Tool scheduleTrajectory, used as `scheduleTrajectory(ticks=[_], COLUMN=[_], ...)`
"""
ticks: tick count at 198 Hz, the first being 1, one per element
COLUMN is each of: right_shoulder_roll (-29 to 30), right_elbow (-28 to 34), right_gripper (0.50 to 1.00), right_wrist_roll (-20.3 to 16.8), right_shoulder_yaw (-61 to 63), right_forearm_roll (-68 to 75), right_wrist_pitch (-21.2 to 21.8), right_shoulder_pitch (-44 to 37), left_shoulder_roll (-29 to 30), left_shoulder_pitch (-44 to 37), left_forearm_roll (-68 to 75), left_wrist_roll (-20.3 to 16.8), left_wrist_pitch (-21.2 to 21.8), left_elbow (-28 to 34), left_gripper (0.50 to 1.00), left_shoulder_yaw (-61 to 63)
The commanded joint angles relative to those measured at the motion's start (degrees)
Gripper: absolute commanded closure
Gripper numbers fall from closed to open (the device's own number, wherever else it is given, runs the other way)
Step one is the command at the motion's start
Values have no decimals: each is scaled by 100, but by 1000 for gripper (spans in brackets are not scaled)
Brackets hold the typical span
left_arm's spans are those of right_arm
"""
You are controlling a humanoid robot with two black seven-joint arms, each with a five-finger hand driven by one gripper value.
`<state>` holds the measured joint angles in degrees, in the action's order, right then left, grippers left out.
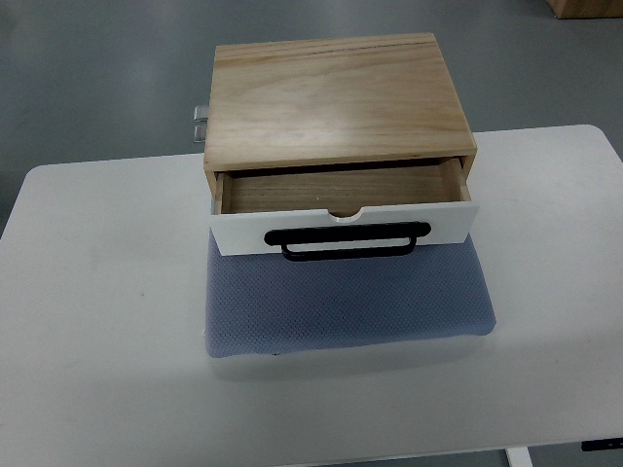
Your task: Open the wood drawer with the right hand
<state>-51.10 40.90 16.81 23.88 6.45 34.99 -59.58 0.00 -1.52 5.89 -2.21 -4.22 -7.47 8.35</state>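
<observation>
No hands or fingers in view — their state cannot be told. The drawer (343,219) sits partly open on the bench (97,321); hook the handle (347,240) squarely, pull straight.

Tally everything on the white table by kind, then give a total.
Wooden drawer box, its drawer pulled partly open: 1
Blue-grey mat under it: 1
Total: 2
Neither robot hand is in view.
</observation>
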Motion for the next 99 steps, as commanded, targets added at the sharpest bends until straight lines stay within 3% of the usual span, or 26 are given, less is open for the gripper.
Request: scheduleTrajectory(ticks=[1, 33, 50, 63, 81, 99], right_shoulder_roll=[460, 1137, 1480, 1673, 1805, 1832], right_elbow=[-863, -1242, -1295, -1330, -1321, -1321], right_gripper=[548, 548, 546, 546, 546, 546], right_wrist_roll=[-29, -424, -670, -986, -1426, -1514], right_shoulder_yaw=[-15, 38, 38, 38, 29, 29], right_forearm_roll=[831, 1508, 2307, 2870, 3336, 3398], right_wrist_pitch=[1, -36, -940, -1301, -1372, -1354], right_shoulder_pitch=[341, 790, 1062, 1167, 1334, 1378], left_shoulder_roll=[0, 0, 0, 0, 0, 0], left_shoulder_pitch=[-7, -7, -7, -7, -7, 2], left_forearm_roll=[0, 0, 0, 0, 0, 0], left_wrist_roll=[1, 2, 1, 2, 2, 2], left_wrist_pitch=[0, 0, 0, 0, 0, 0], left_elbow=[0, 0, 0, 0, 0, 0], left_gripper=[500, 500, 500, 500, 500, 500], left_shoulder_yaw=[0, 0, 0, 0, 0, 0])
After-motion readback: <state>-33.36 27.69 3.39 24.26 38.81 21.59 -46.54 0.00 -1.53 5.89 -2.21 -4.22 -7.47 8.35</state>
